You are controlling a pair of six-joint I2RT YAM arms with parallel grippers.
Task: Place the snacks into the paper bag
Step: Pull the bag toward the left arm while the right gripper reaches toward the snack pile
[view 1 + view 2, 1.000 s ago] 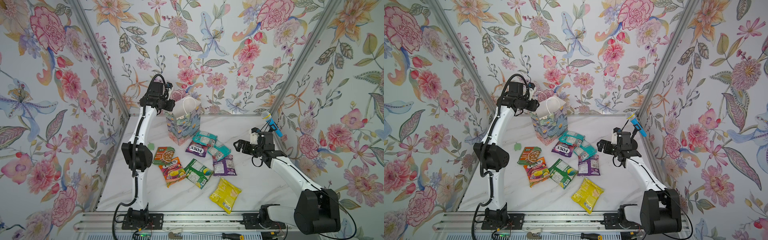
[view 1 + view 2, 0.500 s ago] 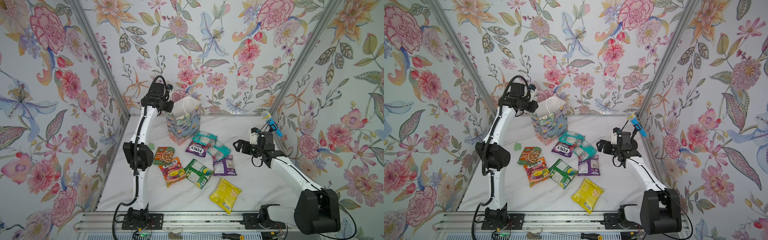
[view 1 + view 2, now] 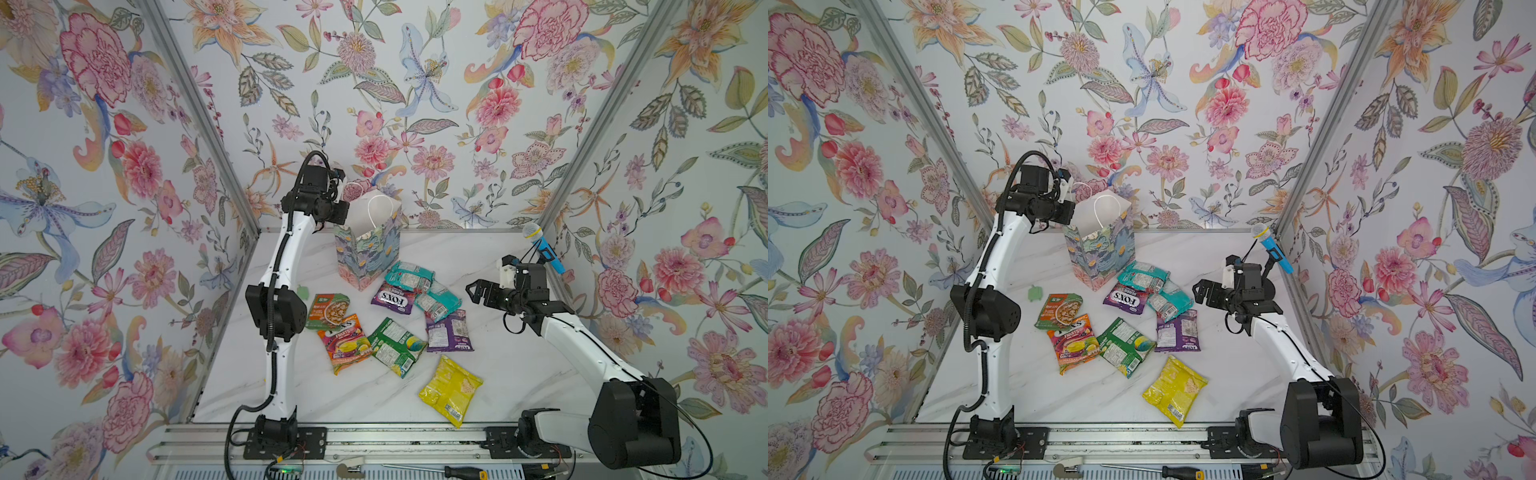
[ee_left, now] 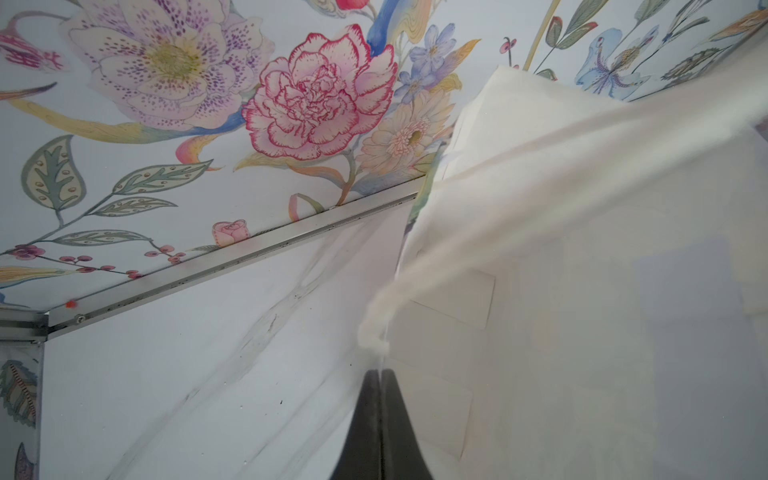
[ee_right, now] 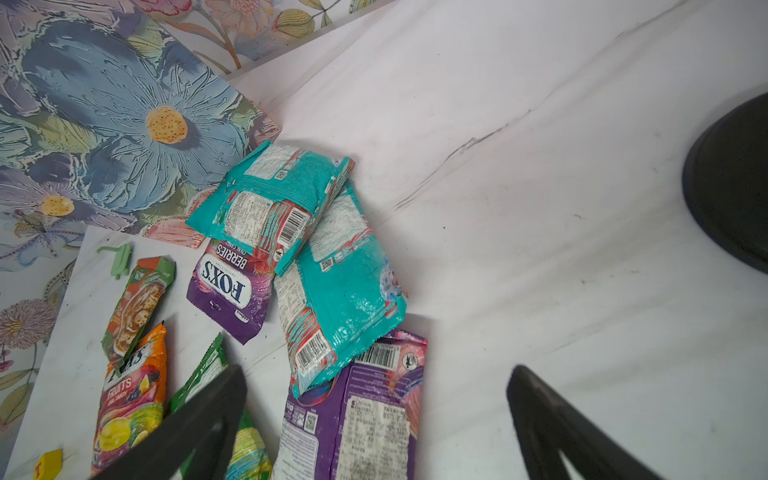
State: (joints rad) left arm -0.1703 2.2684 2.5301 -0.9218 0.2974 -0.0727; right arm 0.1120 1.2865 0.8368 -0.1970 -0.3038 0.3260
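Observation:
The paper bag (image 3: 365, 253) (image 3: 1100, 253) stands upright at the back of the table, mouth open. My left gripper (image 3: 343, 214) (image 4: 380, 374) is shut on the bag's left rim, just below the knot of a white cord handle (image 4: 478, 232). Several snacks lie flat in front of the bag: two teal packets (image 3: 409, 276) (image 5: 282, 203), a purple FOX'S packet (image 3: 392, 297), another purple one (image 3: 449, 332), a green one (image 3: 395, 345), two orange ones (image 3: 345, 340) and a yellow one (image 3: 451, 388). My right gripper (image 3: 471, 291) (image 5: 378, 374) hovers open, right of the pile, holding nothing.
A blue toy microphone (image 3: 542, 247) leans at the right wall behind my right arm. A small green clip (image 3: 303, 293) lies beside my left arm. A tiny yellow cube (image 5: 48, 461) sits near the orange packets. A screwdriver (image 3: 457, 471) rests on the front rail.
My left gripper has closed on the bag's rim, after shifting slightly at the bag's mouth. The right arm and the packets have not moved.

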